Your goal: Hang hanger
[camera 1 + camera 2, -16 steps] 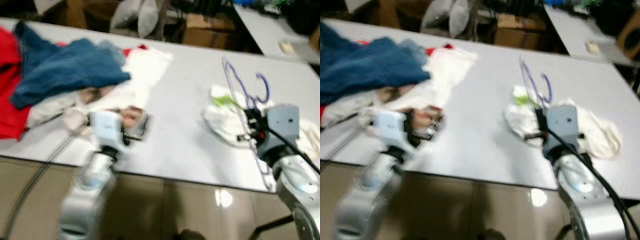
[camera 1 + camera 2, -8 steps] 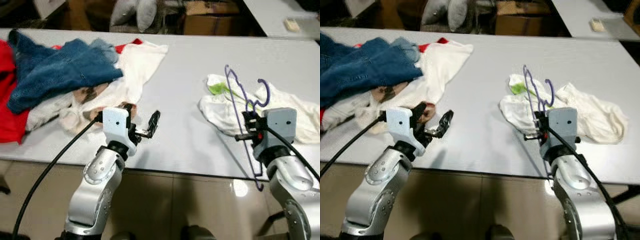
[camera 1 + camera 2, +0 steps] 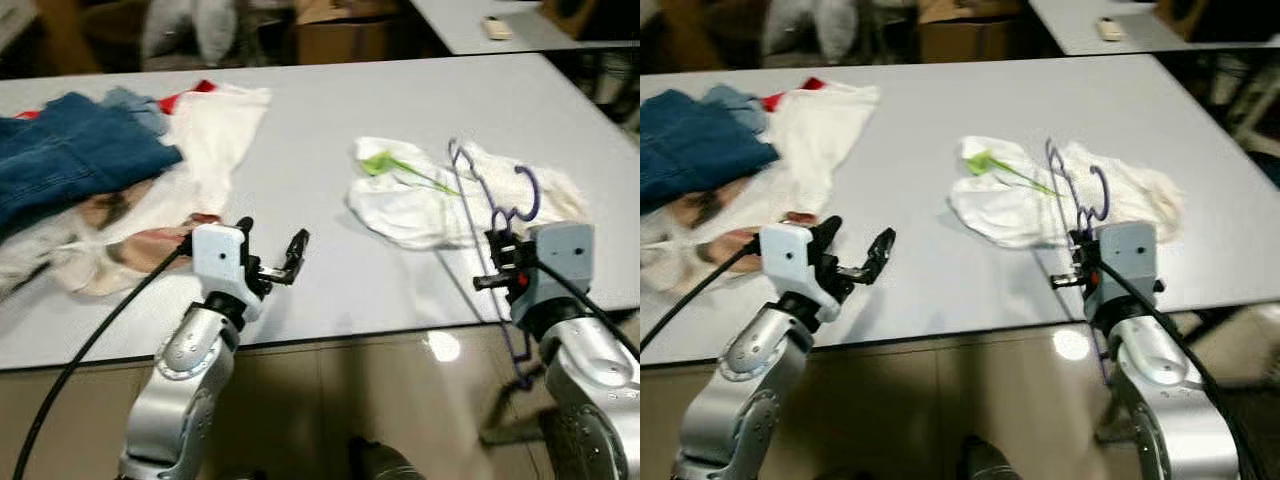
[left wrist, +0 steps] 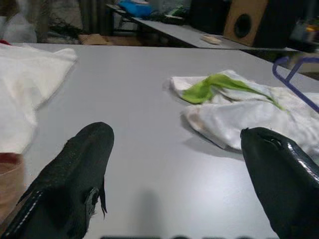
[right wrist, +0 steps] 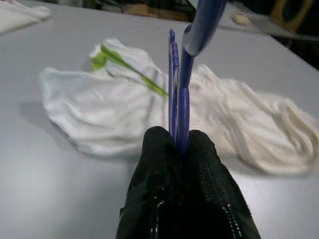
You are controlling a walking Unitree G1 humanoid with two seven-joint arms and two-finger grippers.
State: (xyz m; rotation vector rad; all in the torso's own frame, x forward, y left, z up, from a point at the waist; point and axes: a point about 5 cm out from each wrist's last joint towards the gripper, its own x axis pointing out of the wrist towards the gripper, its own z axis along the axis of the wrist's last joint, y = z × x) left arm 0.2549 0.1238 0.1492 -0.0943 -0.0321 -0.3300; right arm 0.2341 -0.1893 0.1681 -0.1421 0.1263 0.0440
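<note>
A purple wire hanger (image 3: 478,215) stands nearly upright over the table's front right edge, its hook (image 3: 527,188) pointing right. My right gripper (image 3: 497,266) is shut on it just below the hook, as the right wrist view confirms with the hanger (image 5: 180,84) pinched between the fingertips (image 5: 164,149). Just behind it a crumpled white garment (image 3: 415,205) with a green mark lies on the grey table (image 3: 320,130). My left gripper (image 3: 272,242) hovers open and holds nothing above the table's front edge, its fingers (image 4: 75,184) spread wide.
A pile of clothes sits at the table's left: blue jeans (image 3: 70,160), a white garment (image 3: 215,125) and a bit of red cloth. Behind stand a cardboard box (image 3: 340,30) and a second table (image 3: 470,20). Glossy floor lies below the front edge.
The camera has swung right, so the whole scene sits further left and the table's right end shows. My right gripper still grips the hanger; the left stays open.
</note>
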